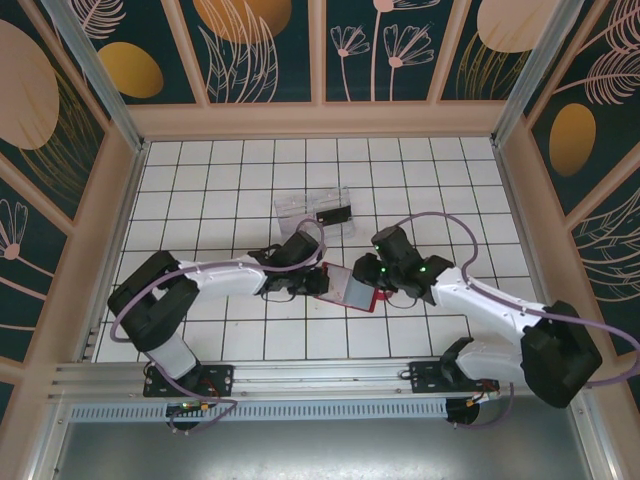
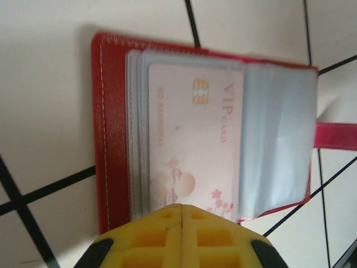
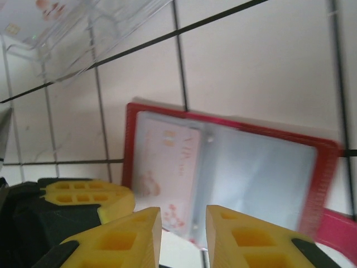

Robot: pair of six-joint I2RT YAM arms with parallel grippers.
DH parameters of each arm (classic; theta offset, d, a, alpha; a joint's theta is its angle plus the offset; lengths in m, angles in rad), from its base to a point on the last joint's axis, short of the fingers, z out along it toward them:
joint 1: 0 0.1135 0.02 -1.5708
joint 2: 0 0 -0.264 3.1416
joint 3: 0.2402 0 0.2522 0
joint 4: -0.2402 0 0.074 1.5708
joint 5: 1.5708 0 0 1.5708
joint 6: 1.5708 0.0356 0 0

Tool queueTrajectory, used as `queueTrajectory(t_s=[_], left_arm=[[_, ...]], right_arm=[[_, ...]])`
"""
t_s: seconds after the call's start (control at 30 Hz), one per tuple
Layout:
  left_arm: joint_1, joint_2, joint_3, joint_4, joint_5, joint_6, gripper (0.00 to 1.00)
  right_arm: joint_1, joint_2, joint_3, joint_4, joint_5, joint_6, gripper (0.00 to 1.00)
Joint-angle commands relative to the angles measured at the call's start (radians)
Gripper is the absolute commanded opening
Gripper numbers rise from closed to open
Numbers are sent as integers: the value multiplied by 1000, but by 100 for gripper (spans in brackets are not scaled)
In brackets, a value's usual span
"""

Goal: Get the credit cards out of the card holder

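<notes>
The red card holder [image 1: 355,290] lies open on the white tiles between both arms, its clear sleeves [image 2: 276,139] facing up. A pale pink credit card [image 2: 195,139] with a gold chip sits inside the left sleeve. My left gripper [image 2: 181,207] is shut, its joined yellow tips resting at the near edge of that sleeve. My right gripper [image 3: 183,223] hangs just above the holder [image 3: 262,173] with its jaws apart and nothing between them; the pink card [image 3: 167,167] shows beyond the gap. A dark card [image 1: 333,213] lies in the clear tray.
The clear plastic compartment tray [image 1: 312,210] stands a tile or two behind the holder, and its corner [image 3: 83,33] shows in the right wrist view. The holder's red closing tab [image 2: 334,135] sticks out sideways. The left gripper's yellow fingers [image 3: 83,192] sit close beside my right jaws. Wooden walls enclose the floor.
</notes>
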Motion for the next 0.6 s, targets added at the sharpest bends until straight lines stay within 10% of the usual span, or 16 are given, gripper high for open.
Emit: queueTrajectory(t_s=[0.0,0.57], left_arm=[[6,-32,45,-72,-86,41,0],[24,84,103,-76,-61,88,0]], right_arm=[[-7,55,-25,159,-158,10,27],[-46,172,-125,259,-200,27,21]])
